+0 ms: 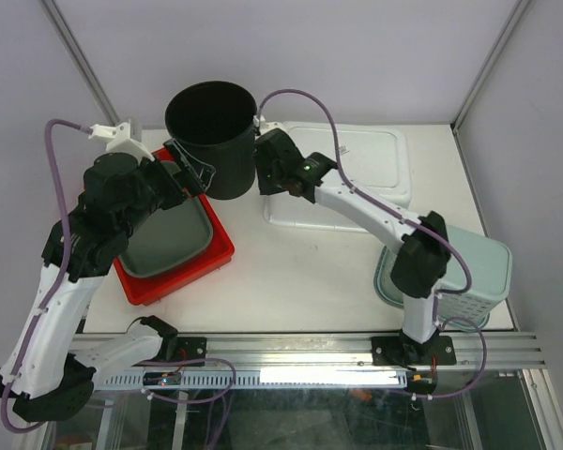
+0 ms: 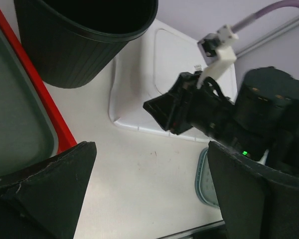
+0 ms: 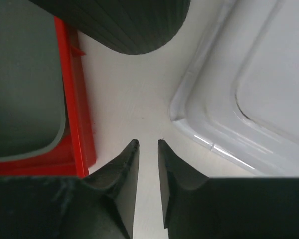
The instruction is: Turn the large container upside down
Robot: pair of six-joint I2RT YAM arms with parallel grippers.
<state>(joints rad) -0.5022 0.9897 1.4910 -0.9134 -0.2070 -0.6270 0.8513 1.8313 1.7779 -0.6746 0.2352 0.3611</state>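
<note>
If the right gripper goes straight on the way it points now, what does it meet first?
Probably the side of the black container; only table lies between, but depth is unclear.

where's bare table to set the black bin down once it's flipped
Free: the middle patch of table, bordered by the red tray, white lid and pale green basket. Crowded: the back, where the black bin stands between the left arm and right arm.

Black ribbed container (image 2: 84, 45) stands upright beside a red tray (image 2: 37, 89); the right gripper (image 2: 157, 113) hovers nearby, above a white lid (image 2: 139, 69).
</note>
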